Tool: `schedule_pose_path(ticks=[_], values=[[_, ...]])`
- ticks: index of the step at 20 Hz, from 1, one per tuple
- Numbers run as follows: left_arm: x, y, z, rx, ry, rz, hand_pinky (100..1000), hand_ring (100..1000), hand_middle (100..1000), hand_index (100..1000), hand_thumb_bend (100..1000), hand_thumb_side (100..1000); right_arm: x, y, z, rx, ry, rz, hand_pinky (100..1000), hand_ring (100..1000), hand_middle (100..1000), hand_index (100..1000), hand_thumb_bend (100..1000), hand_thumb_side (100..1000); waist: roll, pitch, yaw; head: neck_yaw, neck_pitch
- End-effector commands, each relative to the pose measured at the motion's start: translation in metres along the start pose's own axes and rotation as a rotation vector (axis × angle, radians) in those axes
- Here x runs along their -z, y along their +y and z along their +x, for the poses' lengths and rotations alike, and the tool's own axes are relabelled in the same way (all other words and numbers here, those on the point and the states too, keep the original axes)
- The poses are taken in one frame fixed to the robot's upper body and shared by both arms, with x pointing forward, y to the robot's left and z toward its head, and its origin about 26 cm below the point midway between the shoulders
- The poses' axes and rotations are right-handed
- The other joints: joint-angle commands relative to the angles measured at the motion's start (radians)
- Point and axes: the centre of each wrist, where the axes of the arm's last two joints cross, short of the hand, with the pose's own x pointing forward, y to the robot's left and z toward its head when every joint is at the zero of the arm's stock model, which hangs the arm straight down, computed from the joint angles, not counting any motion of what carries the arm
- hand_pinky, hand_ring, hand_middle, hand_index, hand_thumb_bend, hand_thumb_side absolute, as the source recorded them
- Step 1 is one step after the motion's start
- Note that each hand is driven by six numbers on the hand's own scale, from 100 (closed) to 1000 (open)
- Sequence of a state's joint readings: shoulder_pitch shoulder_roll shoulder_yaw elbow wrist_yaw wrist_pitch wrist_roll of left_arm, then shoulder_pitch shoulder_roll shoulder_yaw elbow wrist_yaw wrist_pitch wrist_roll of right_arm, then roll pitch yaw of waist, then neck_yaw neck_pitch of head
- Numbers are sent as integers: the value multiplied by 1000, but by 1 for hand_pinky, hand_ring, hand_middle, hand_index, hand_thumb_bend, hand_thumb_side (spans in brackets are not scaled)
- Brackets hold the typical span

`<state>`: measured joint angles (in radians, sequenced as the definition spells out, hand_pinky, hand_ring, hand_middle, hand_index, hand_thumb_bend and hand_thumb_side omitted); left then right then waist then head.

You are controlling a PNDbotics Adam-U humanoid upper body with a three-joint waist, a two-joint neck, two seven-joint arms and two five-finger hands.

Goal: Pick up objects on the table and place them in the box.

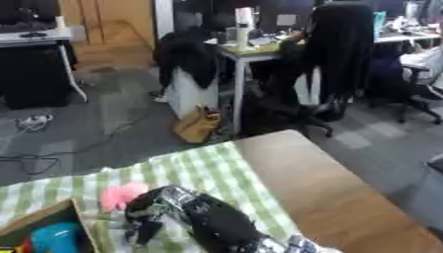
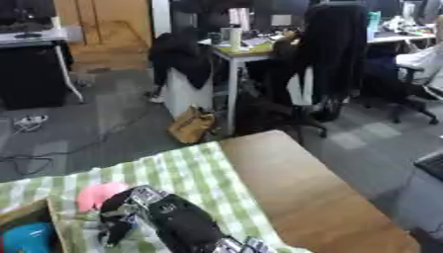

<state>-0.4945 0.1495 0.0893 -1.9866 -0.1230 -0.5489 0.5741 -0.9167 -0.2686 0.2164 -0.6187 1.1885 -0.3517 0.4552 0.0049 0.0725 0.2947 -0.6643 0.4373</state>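
Green-and-white checked cloth (image 1: 207, 170) covers the left part of the wooden table (image 1: 337, 192), and the box (image 1: 48, 220) sits at the cloth's lower left corner, a blue object (image 1: 56, 237) lying inside it. A pink object (image 1: 121, 195) rests on the cloth just beside the box's right wall. The right hand (image 1: 147, 217) is reached in from the lower right and hangs just beside the pink object, fingers pointed downward toward the cloth; whether they are spread or curled cannot be told, and nothing is seen held. The left hand is not seen. The step judged in hand is the approach to the pink object; next, a closing of the fingers round it and a short carry leftward over the box's wall would be called for.
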Motion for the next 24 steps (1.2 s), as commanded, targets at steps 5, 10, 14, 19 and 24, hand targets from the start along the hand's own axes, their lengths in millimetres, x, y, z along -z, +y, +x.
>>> schedule_pose_path(ticks=[5,10,14,19,24], values=[[4,-3,3,-18,-22,-6,834,875,831,860,252,1000,-8,-37,0,-19,-11,-64,100,100,187,488,100,661,11,-47,0,-8,16],[3,-3,3,-19,-22,-7,833,876,831,861,255,1000,-12,-49,-1,2,-16,-63,100,100,120,455,100,697,9,-56,5,-14,23],[3,-3,3,-20,-20,-9,833,876,831,862,258,1000,-20,-68,-3,17,-23,-84,100,100,113,450,100,695,4,-65,8,-17,28],[2,-3,3,-18,-19,-12,832,875,831,862,259,1000,-30,-86,-4,42,-40,-97,100,100,111,452,100,691,-3,-75,10,-11,36],[2,-2,3,-13,-20,-16,833,875,831,862,259,1000,-40,-98,-7,99,-73,-93,100,100,115,459,100,670,-8,-79,8,20,45]])
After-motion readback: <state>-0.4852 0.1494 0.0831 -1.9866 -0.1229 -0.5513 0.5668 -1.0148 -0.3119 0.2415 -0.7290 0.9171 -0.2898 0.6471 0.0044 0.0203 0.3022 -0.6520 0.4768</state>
